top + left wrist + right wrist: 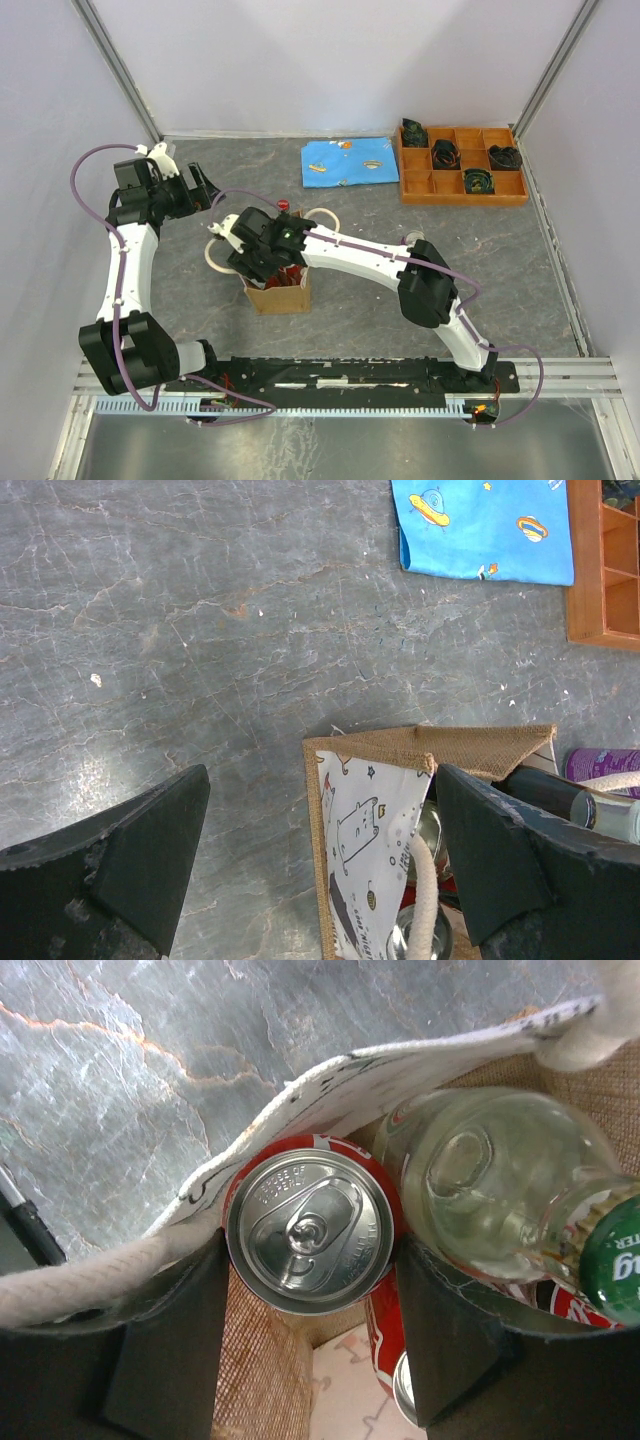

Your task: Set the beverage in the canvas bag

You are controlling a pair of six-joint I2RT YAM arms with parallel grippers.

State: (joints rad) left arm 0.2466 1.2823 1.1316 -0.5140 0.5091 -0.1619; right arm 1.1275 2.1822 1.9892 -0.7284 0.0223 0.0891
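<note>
The right arm reaches leftward across the tabletop (200, 300), bent at the elbow, with its wrist tipped down over the bag (280, 297). The right gripper (311, 1260) is closed on a red can (310, 1232), one finger pressed against each side, and holds it upright with its silver top facing the wrist camera. The can sits in the bag's mouth, just inside the pale printed wall. It is crowded by a clear glass bottle (490, 1185) with a green cap (612, 1265), which leans against its right side, and a second red can (388, 1345) lies lower down. A cream rope handle (85, 1282) crosses in front of the left finger. The left arm folds back toward the rear left, and the left gripper (320, 790) hangs above the tabletop beside the bag with its fingers spread wide, holding nothing. A blue cloth (349, 162) and a wooden tray (462, 188) lie at the back, well apart from the bag.
</note>
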